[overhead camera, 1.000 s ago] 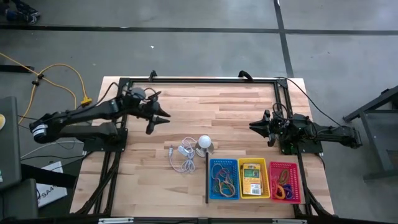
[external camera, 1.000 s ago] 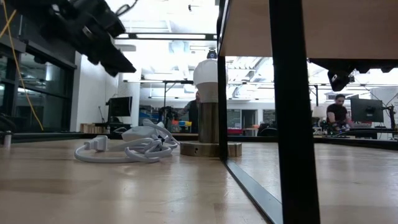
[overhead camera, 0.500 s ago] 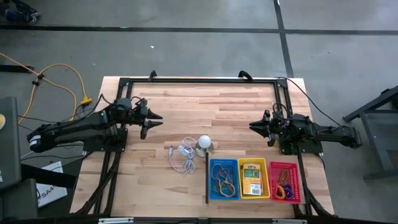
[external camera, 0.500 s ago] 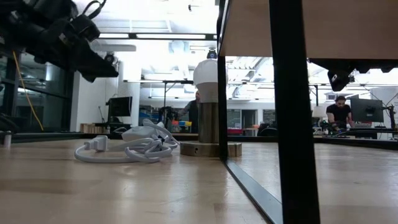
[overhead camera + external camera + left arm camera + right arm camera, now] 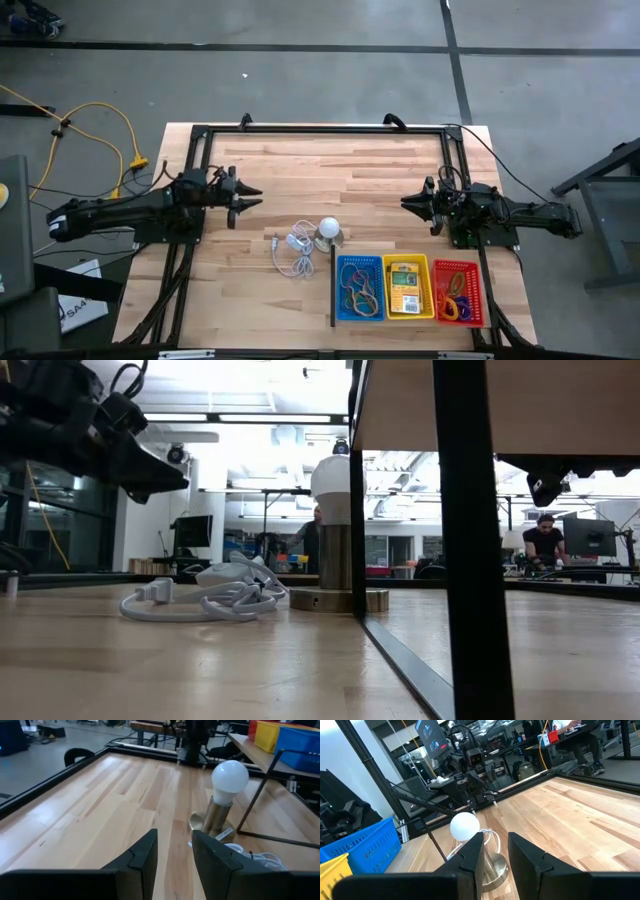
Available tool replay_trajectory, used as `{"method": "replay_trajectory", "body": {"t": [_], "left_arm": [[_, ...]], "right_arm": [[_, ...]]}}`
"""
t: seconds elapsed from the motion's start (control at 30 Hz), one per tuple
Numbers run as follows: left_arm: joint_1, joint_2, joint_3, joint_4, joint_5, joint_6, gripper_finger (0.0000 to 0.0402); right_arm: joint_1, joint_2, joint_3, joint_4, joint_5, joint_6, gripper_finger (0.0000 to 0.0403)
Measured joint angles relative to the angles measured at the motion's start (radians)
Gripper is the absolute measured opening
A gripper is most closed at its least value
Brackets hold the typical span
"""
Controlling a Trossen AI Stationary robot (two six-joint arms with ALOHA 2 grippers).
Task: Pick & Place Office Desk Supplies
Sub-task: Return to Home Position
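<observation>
From above, three bins stand in a row at the tabletop's (image 5: 380, 170) near edge, toward its right corner. The blue bin (image 5: 359, 258) holds rubber bands (image 5: 358, 292), the yellow bin (image 5: 408, 259) holds a yellow object, and the red bin (image 5: 457, 263) holds coloured rings (image 5: 455, 302). The left gripper (image 5: 254, 197) hovers near the left edge and the right gripper (image 5: 406, 202) near the right edge.

The level view hides the bins. It shows the shelf's (image 5: 560, 405) underside, the bulb (image 5: 334, 478) and the cord (image 5: 215, 598).

Each wrist view shows its own fingers slightly parted and empty.

A second ago the left gripper was farther in and higher. The right has not moved.
</observation>
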Motion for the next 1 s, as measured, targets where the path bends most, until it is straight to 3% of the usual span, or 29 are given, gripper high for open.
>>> {"method": "replay_trajectory", "body": {"t": [1.0], "left_arm": [[-0.025, -0.212, -0.096, 0.002, -0.016, -0.016, 0.0118]], "right_arm": [[0.000, 0.000, 0.000, 0.000, 0.000, 0.000, 0.0075]]}}
